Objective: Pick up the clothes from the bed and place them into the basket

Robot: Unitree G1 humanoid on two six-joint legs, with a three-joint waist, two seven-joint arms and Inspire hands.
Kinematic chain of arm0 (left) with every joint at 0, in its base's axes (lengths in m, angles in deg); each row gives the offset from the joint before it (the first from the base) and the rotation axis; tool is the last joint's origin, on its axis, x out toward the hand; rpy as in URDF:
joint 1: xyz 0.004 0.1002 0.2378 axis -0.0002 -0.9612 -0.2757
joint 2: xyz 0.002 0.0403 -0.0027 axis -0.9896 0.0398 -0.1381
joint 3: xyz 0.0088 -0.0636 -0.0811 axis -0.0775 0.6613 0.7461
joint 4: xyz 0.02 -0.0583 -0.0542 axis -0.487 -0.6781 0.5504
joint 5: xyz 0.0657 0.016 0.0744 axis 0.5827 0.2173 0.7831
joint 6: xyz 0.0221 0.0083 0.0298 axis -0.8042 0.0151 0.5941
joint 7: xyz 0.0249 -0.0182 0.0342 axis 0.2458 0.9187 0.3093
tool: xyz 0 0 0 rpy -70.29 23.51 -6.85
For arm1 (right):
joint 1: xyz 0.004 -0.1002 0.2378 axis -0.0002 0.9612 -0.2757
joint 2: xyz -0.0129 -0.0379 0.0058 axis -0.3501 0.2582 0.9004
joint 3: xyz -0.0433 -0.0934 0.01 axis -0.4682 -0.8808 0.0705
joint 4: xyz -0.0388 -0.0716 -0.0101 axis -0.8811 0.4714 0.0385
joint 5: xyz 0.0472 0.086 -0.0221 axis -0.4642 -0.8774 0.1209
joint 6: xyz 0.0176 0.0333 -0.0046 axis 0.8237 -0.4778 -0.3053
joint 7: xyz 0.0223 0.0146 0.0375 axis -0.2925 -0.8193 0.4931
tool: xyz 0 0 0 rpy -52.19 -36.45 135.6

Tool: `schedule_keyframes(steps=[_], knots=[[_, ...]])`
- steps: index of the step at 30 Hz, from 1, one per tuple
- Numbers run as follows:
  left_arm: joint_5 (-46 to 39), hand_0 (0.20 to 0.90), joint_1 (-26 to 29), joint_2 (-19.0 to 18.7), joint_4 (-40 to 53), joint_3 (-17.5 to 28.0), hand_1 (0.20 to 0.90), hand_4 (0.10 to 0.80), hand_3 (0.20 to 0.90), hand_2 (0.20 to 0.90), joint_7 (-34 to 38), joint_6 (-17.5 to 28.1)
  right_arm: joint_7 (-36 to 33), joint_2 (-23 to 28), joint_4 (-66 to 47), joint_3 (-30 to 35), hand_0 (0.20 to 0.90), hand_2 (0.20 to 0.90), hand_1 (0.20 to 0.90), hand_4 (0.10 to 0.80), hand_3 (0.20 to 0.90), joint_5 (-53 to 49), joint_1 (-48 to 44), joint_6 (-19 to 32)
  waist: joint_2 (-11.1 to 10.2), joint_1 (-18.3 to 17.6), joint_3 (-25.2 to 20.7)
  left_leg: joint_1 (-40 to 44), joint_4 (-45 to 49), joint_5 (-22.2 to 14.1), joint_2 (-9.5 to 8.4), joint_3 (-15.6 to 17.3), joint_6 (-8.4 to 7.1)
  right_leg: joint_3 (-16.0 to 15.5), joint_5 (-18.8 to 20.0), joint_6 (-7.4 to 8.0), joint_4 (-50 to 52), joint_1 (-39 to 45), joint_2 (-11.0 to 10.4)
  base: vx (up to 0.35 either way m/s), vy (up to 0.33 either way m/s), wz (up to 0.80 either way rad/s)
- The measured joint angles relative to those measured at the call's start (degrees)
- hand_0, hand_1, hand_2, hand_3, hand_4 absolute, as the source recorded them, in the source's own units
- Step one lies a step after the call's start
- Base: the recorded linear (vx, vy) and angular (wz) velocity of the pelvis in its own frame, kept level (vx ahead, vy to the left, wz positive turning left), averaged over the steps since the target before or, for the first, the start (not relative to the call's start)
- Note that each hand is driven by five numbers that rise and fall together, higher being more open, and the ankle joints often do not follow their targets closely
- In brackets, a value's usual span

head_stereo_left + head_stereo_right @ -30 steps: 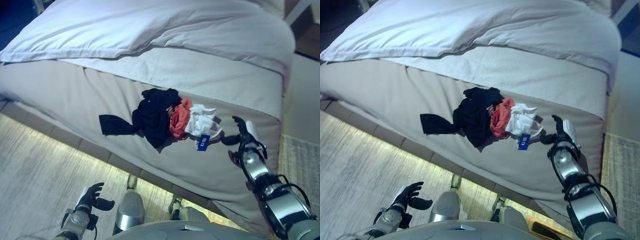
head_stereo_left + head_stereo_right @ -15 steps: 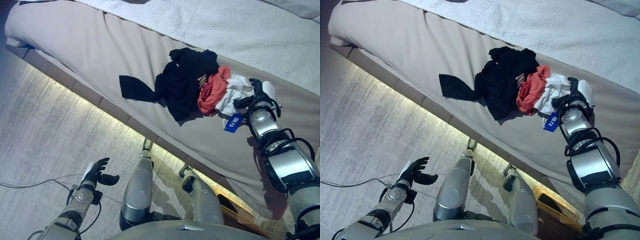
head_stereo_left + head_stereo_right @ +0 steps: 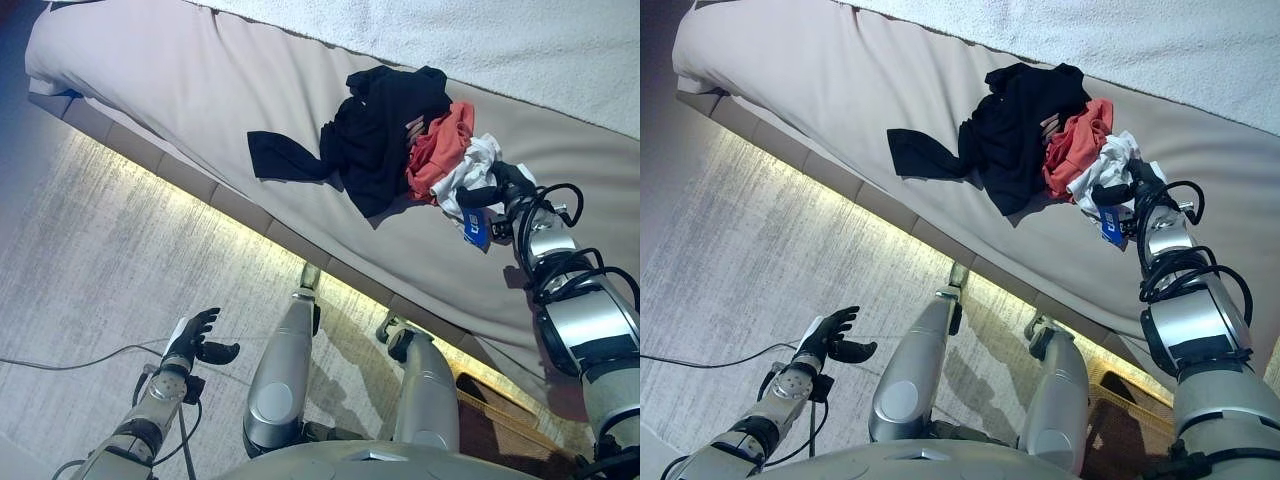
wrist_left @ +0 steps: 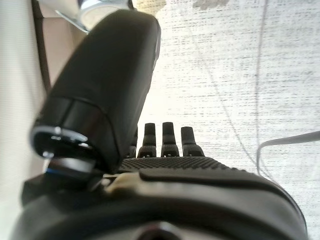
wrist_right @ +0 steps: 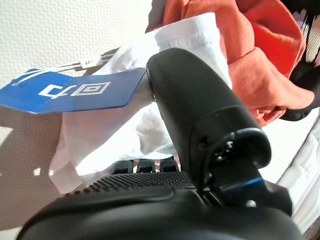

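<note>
My right hand [image 3: 1130,190] is at the near edge of the bed [image 3: 200,90], up against the white garment [image 3: 470,170] that forms the end of the clothes pile nearest that arm. In the right wrist view my thumb [image 5: 200,110] lies over the white cloth and my fingers [image 5: 145,166] point into it from below; they have not closed on it.

The pile runs along the bed's near edge. From my right hand outward it goes white garment, then the orange garment [image 3: 440,150] touching it, then the black garment [image 3: 385,130], whose sleeve trails further toward my left. The long axis of the pile therefore leads away from my right hand, which is by far the nearer hand.

A blue tag [image 3: 477,232] hangs from the white garment just beside my hand, lying on top of the bed.

My left hand [image 3: 195,340] hangs low over the floor [image 3: 80,260], well apart from the bed, fingers relaxed and empty.

A basket [image 3: 1120,425] shows partly at the floor below my right arm. Judgement: nothing obstructs the grasp; the garments overlap, so lifting one may drag its neighbour.
</note>
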Motion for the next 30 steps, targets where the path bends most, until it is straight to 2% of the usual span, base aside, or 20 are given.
schedule_keyframes(steps=[4,8,11,12,16,19,23,26,30], knots=[[0.0,0.9,-0.3,0.1,0.1,-0.1,0.9,0.8,0.9,0.9,-0.7,0.0,-1.9,0.1,1.6,2.4,0.3,0.3,0.3,0.1,0.2,0.0,0.1,-1.1,0.8,0.0,-0.5,1.0,-1.2,0.0,0.02,-0.2,0.02,-0.1,0.0,-0.01,-0.1,0.4,0.1,0.0,0.0,0.0],[0.0,0.9,-1.8,0.4,0.3,-0.1,0.9,0.8,0.9,0.9,-0.7,0.1,-4.2,0.1,2.7,3.4,0.3,0.3,0.3,0.1,0.2,-0.4,1.3,-1.9,3.0,-0.1,-1.9,2.1,-1.5,1.0,0.22,-0.5,0.1,-0.2,0.0,-0.02,-1.2,1.9,1.0,0.007,-0.016,-0.05],[0.0,0.9,-2.3,0.4,0.3,-0.1,0.9,0.8,0.9,0.9,-0.6,0.4,-4.9,0.1,3.0,4.5,0.3,0.3,0.3,0.1,0.2,-3.0,2.9,-1.6,3.4,-0.2,-2.1,3.5,-1.7,1.7,0.14,-0.3,0.4,-0.1,0.0,-0.05,-1.8,3.2,1.1,-0.008,0.001,-0.03],[0.0,0.9,-2.3,0.4,0.2,-0.1,0.9,0.8,0.9,0.9,-0.6,0.6,-5.1,0.1,3.0,5.0,0.3,0.3,0.3,0.1,0.2,-3.7,3.3,-1.4,3.5,-0.2,-2.1,3.7,-1.8,2.5,0.07,-0.4,0.08,-0.2,0.8,-0.57,-2.0,3.5,1.2,-0.064,0.033,0.03],[0.0,0.9,-2.6,0.8,0.1,-0.1,0.9,0.8,0.9,0.9,-0.5,2.5,-5.0,0.0,2.1,9.5,0.3,0.3,0.3,0.1,0.2,-9.7,7.9,1.0,3.5,-0.4,-2.2,6.6,-3.7,2.4,0.29,-0.2,0.11,-0.9,1.2,-0.76,-5.5,7.2,1.7,-0.001,0.021,0.04],[0.2,0.9,-3.9,1.6,-0.6,0.2,0.9,0.8,0.9,0.9,0.3,3.9,-4.7,-0.9,-0.8,13.9,0.3,0.3,0.3,0.1,0.2,-15.3,13.8,5.7,3.3,-0.9,-2.4,10.5,-6.7,2.4,0.9,0.6,0.13,-0.9,2.0,-0.21,-9.5,11.3,2.5,0.037,0.024,-0.08],[0.7,0.9,-7.7,3.1,-1.8,0.7,0.9,0.8,0.9,0.9,1.4,5.1,-3.9,-4.7,-11.7,16.2,0.3,0.3,0.3,0.1,0.2,-20.8,24.0,10.7,1.4,-3.7,-5.0,14.5,-10.7,2.5,1.54,2.5,0.28,0.2,4.4,0.57,-15.4,15.3,4.0,0.068,0.053,-0.23],[1.6,0.9,-10.6,5.1,-3.6,2.2,0.9,0.8,0.9,0.9,3.4,5.1,-3.5,-10.8,-24.9,16.5,0.3,0.3,0.3,0.1,0.2,-22.9,35.7,13.0,-1.4,-6.9,-8.1,19.5,-14.4,2.8,1.9,4.8,0.28,1.7,5.7,0.9,-20.2,19.4,5.2,0.08,0.049,-0.31],[3.2,0.9,-11.0,7.1,-5.4,2.9,0.9,0.8,0.9,0.9,5.1,5.2,-3.7,-17.3,-29.7,16.6,0.3,0.3,0.3,0.1,0.2,-25.7,45.0,14.3,-4.7,-10.4,-12.9,25.3,-17.8,2.8,2.02,6.7,0.29,3.7,6.2,1.21,-24.3,23.8,6.3,0.075,0.124,-0.32]])
